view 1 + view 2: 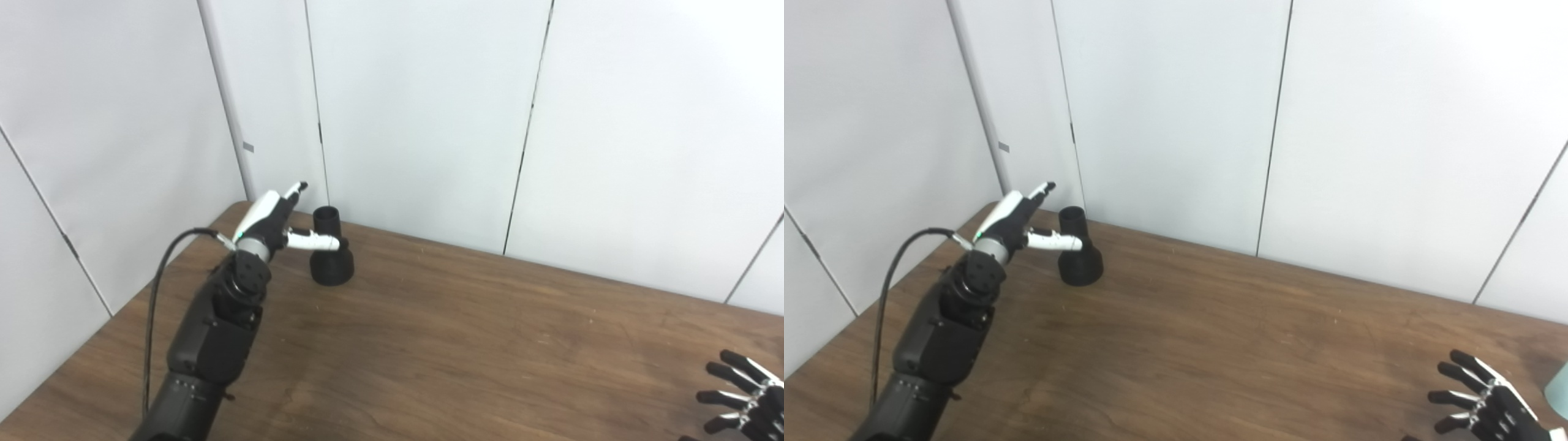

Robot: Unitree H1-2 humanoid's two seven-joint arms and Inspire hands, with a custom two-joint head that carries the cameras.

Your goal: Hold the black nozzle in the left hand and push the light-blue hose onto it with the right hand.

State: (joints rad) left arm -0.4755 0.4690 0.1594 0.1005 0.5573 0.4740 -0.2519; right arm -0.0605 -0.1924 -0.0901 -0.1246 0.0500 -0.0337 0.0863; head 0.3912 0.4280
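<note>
The matte black plastic nozzle (331, 252) is one solid black all over, with no markings. The dark brown wood-grain counter (465, 343) shows darker streaks running through it. The left hand (272, 222) has a white shell over black parts, with white fingers (313, 242) tipped in black and a small green light near the wrist. The right hand (1488, 404) is black with white and silver accents. A light-blue hose end (1558, 381) is pale teal. The plain panelled wall (422, 104) is off-white with thin dark seams.

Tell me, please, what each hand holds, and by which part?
Nothing yet. The left hand is open beside the nozzle, fingers around its neck, unclosed; the right hand is partly closed, empty.
</note>
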